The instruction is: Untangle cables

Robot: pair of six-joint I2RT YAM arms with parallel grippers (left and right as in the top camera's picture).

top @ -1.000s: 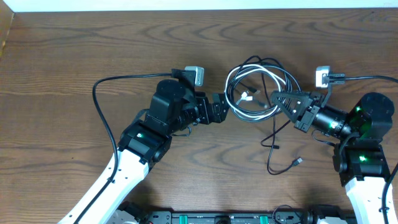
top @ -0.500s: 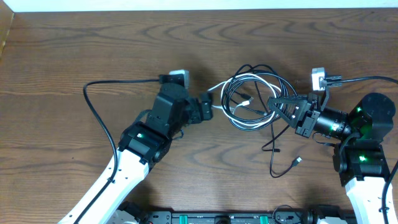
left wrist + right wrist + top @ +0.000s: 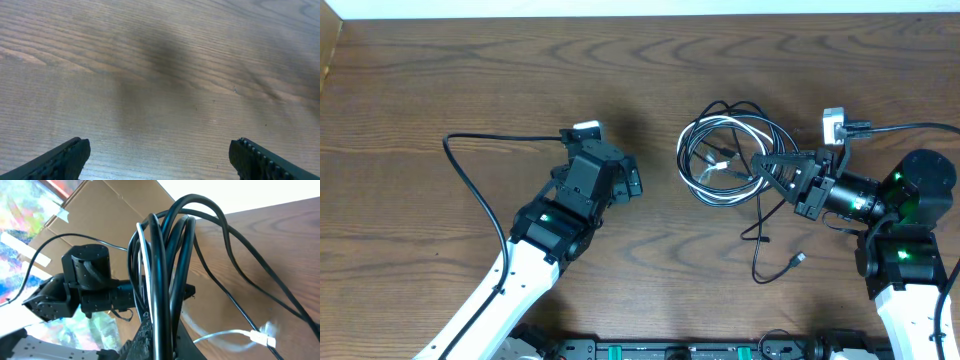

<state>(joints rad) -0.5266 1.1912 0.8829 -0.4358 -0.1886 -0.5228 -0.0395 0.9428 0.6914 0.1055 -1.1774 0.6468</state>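
Cables (image 3: pixel 730 160) coil toward the table's (image 3: pixel 440 80) right edge, apparently pinched by the right gripper (image 3: pixel 767 166); the left gripper (image 3: pixel 632 181), wide and empty, lies leftward.

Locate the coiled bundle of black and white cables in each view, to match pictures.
Overhead: coiled bundle of black and white cables, right of centre, at the right jaws.
Left wrist: not in view; only brown wooden table between open jaws.
Right wrist: centre, rising from the jaws at the bottom edge.
Shared landmark: black left arm, left of the bundle overhead, behind it in right wrist.
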